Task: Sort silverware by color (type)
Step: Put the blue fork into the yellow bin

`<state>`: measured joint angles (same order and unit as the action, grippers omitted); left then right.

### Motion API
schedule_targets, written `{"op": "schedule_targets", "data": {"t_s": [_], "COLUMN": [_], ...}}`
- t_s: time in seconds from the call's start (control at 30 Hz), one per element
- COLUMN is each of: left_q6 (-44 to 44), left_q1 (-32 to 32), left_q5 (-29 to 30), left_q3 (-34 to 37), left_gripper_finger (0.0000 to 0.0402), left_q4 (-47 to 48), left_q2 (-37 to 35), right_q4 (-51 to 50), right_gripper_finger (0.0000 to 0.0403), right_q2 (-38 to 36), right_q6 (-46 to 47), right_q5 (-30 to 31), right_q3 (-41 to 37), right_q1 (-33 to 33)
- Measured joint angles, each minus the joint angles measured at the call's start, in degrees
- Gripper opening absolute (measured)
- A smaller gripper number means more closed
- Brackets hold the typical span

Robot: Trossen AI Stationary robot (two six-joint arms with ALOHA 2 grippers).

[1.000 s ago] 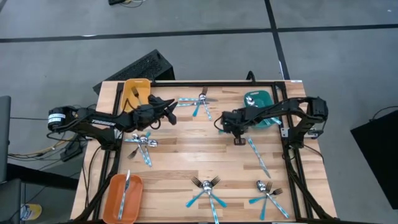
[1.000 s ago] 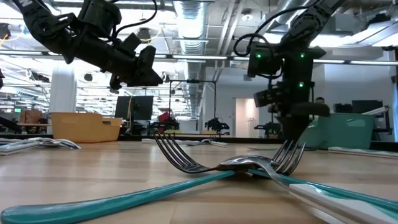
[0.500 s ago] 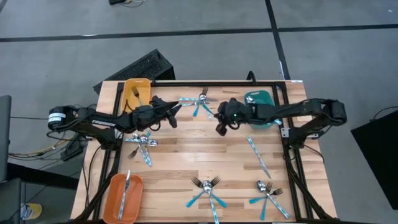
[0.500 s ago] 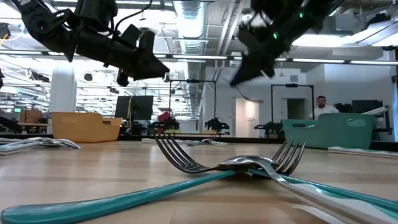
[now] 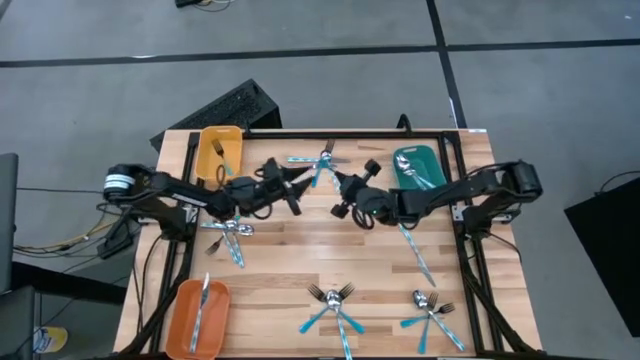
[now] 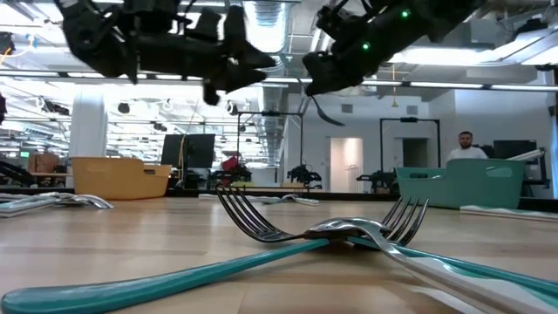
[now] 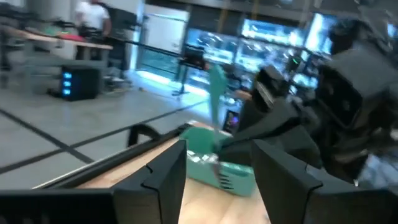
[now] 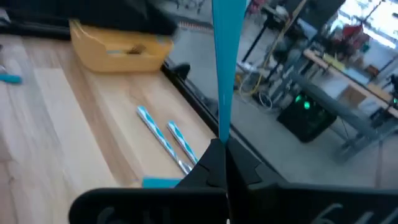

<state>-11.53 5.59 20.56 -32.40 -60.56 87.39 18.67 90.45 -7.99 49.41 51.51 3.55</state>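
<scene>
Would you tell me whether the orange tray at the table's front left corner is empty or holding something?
Holding something: in the high view the orange tray has one piece of silverware lying lengthwise inside it.

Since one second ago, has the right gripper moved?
Yes. In the high view the right gripper, shut on a utensil, moved left, farther from the teal tray.

Bright ceiling light, soft shadows; both wrist views are motion-blurred.

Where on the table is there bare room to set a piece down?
Bare wood lies mid-table between the left cluster, the lone knife and the front fork pile. The back edge is crowded: yellow tray, back cluster, teal tray, both grippers.
</scene>
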Motion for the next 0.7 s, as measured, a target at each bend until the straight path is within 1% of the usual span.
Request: {"op": "schedule_targets", "data": {"t_s": [0.07,0.2,0.3,0.37,0.5,0.63,0.7], "left_q6": [1.1,3.1,4.4,5.0,5.5,6.0,6.8], "left_q1": [-0.2,-0.3,-0.2,0.1,1.5,2.6,2.7], "left_q5": [-1.8,-2.6,-1.3,-0.2,0.1,-2.5,-3.6], "left_q3": [-3.5,-7.5,-8.8,-8.9,-9.1,-9.1,-9.1], "left_gripper_finger": [0.0165,0.0161,0.0148,0.0128,0.0076,0.0017,0.0006], "left_q4": [-0.2,0.3,2.0,2.2,2.8,4.3,4.3], "left_q2": [2.6,4.6,4.5,4.5,4.5,4.5,4.5], "right_q4": [1.2,0.6,0.1,0.0,-0.1,-0.2,-0.2], "right_gripper_finger": [0.0007,0.0007,0.0007,0.0007,0.0007,0.0008,0.001], "right_q2": [0.9,0.7,0.6,0.6,0.6,0.6,0.6], "right_q6": [-0.5,-0.1,-0.2,-0.6,-1.1,-1.4,-1.4], "right_q5": [0.0,0.3,1.0,1.5,1.8,1.8,1.7], "right_q3": [0.1,0.0,0.0,0.0,0.0,0.0,0.0], "right_q1": [0.3,0.7,0.9,1.1,1.4,1.8,1.8]}}
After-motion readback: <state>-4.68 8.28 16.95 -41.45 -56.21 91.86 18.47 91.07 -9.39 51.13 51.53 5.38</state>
